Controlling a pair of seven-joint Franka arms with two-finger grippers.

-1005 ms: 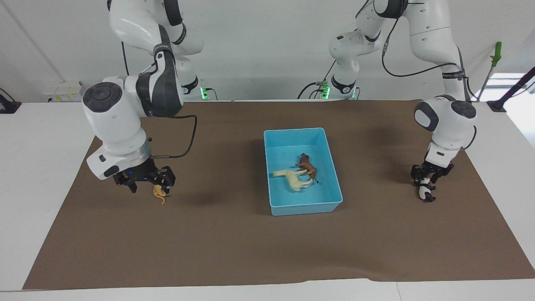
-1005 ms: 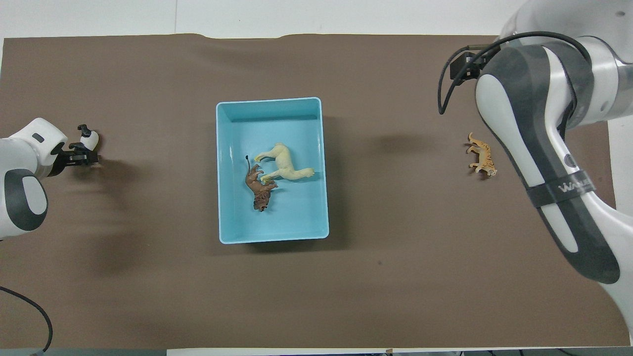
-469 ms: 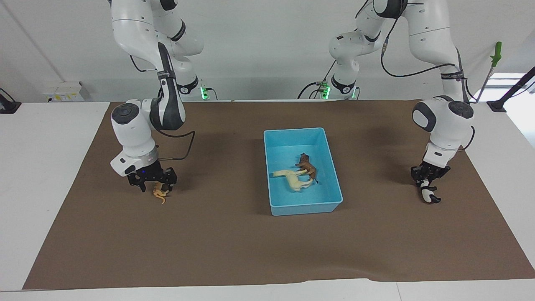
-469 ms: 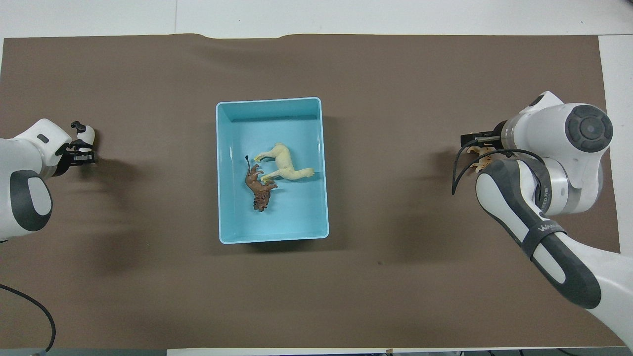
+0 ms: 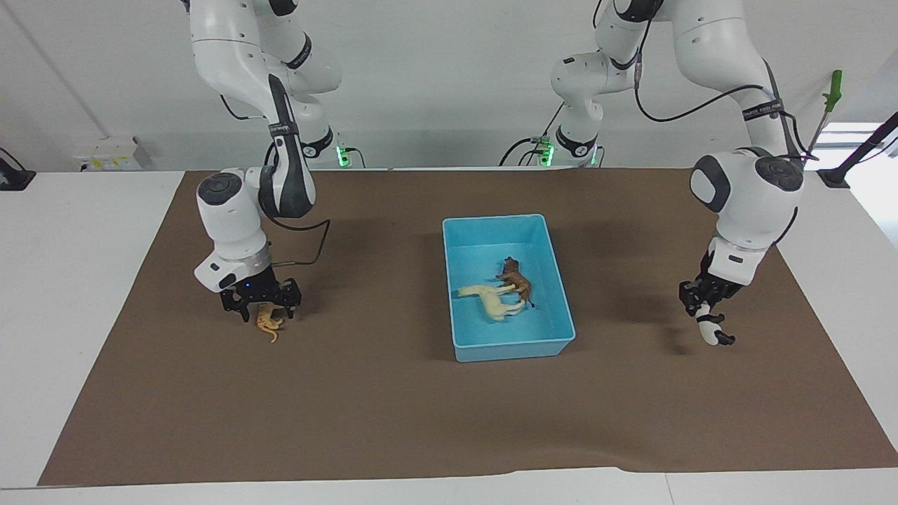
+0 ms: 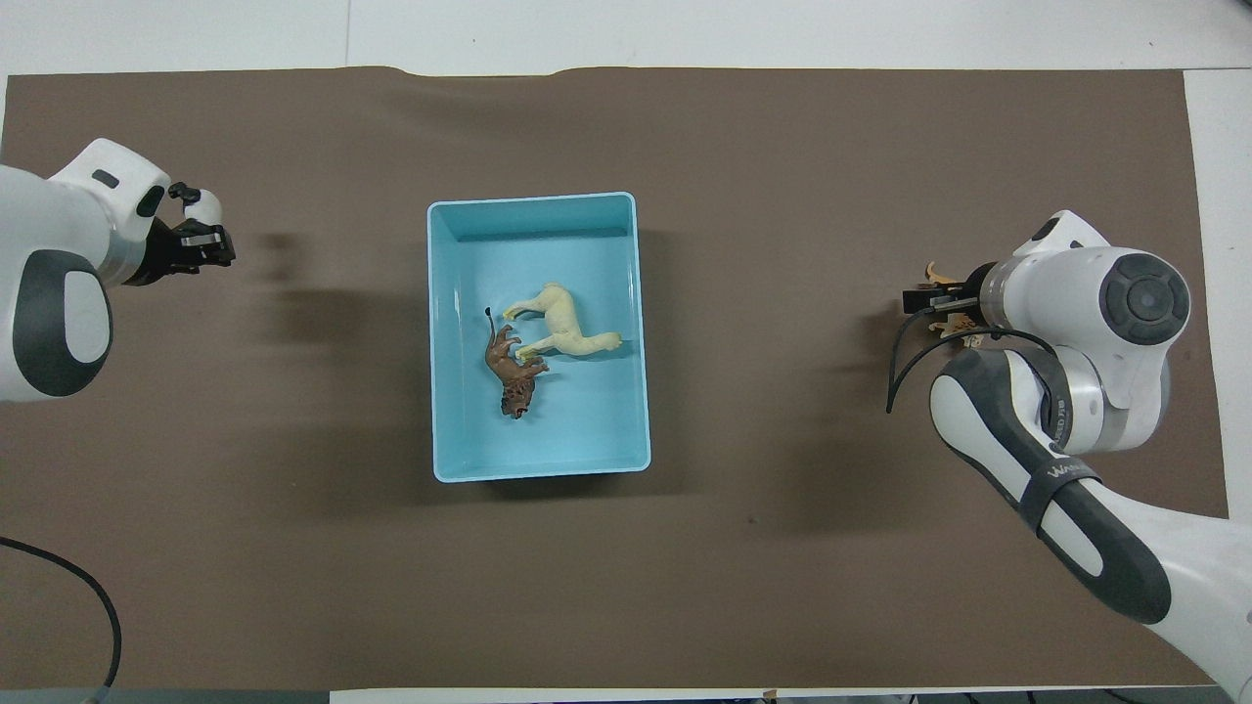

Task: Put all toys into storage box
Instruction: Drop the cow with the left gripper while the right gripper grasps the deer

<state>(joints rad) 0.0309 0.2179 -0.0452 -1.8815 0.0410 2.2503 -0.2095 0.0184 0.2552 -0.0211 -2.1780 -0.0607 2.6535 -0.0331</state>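
Note:
The light blue storage box [image 5: 494, 219] [image 6: 533, 198] sits mid-mat. The cream-white horse [image 5: 491, 300] [image 6: 562, 323] and the brown horned animal [image 5: 517, 279] [image 6: 511, 376] lie in it, touching. My left gripper [image 5: 703, 308] [image 6: 196, 233] is shut on the black-and-white panda [image 5: 710, 330] [image 6: 201, 205] and holds it just above the mat toward the left arm's end. My right gripper [image 5: 261, 303] [image 6: 937, 299] is open, low over the orange striped tiger [image 5: 266, 324] [image 6: 941, 276], with a finger on each side. The tiger rests on the mat and is partly hidden in the overhead view.
A brown mat [image 5: 393, 414] covers most of the white table [image 5: 63, 280]. A green-handled tool [image 5: 833, 91] stands off the table at the left arm's end. The right arm's black cable [image 5: 319, 238] hangs by its wrist.
My left gripper has raised the panda off the mat and shifted it slightly toward the box. My right arm has drawn back and lowered its gripper around the tiger.

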